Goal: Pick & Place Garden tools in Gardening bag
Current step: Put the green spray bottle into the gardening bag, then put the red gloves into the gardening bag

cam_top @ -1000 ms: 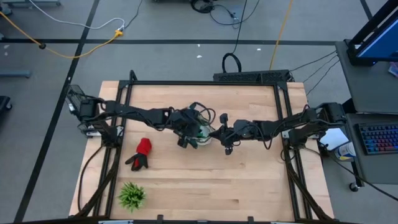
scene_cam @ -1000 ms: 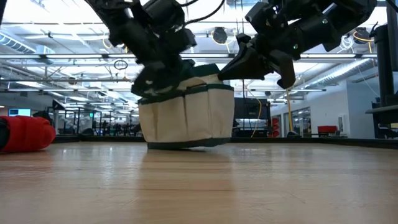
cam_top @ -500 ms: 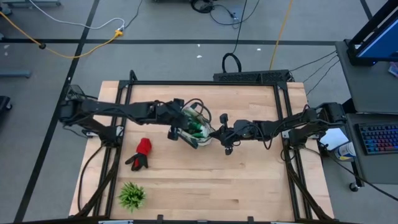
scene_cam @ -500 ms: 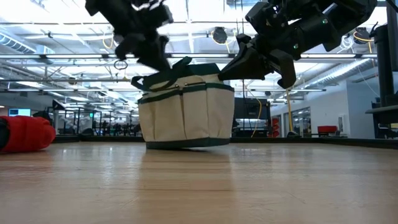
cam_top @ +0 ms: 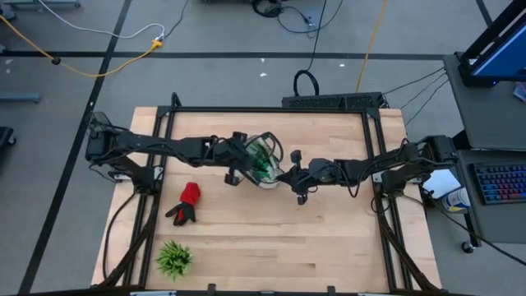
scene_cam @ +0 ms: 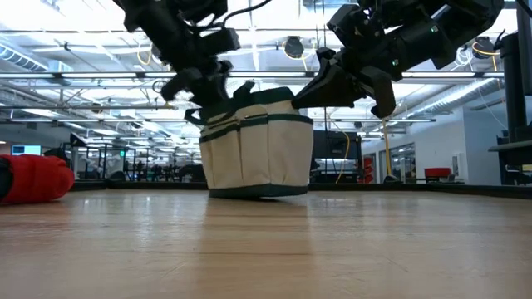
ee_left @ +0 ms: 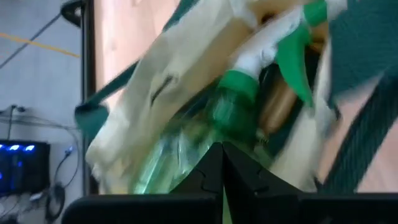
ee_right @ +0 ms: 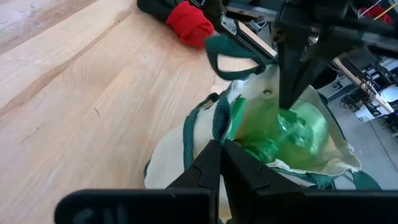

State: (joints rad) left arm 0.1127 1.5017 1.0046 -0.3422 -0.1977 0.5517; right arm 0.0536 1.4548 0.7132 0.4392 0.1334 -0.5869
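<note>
The cream gardening bag with green trim stands on its base at the table's middle. A green spray bottle lies inside its open mouth, also seen as the spray bottle in the left wrist view. My left gripper is shut and points steeply down just over the bottle, at the bag's left side. My right gripper is shut at the bag's right rim. A red-and-black glove lies on the table to the near left of the bag. My left gripper stands with its shut fingertips right over the spray bottle's top; I cannot tell whether it touches the bottle or the bag. My right gripper is shut on the bag's rim at its right side, coming nearly level from the table's right. Its own fingers hide the exact spot. The bag stands upright on the table.
A spiky green plant stands at the near left corner. Bare wood lies in front of the bag and to its right. The dark frame rails run along the table's edges.
My left gripper has risen out of the bag's mouth and drawn back toward the table's left, tipping less steeply and staying shut. The bag's mouth and the bottle now show from above. The bag's left wall has shifted toward the right.
</note>
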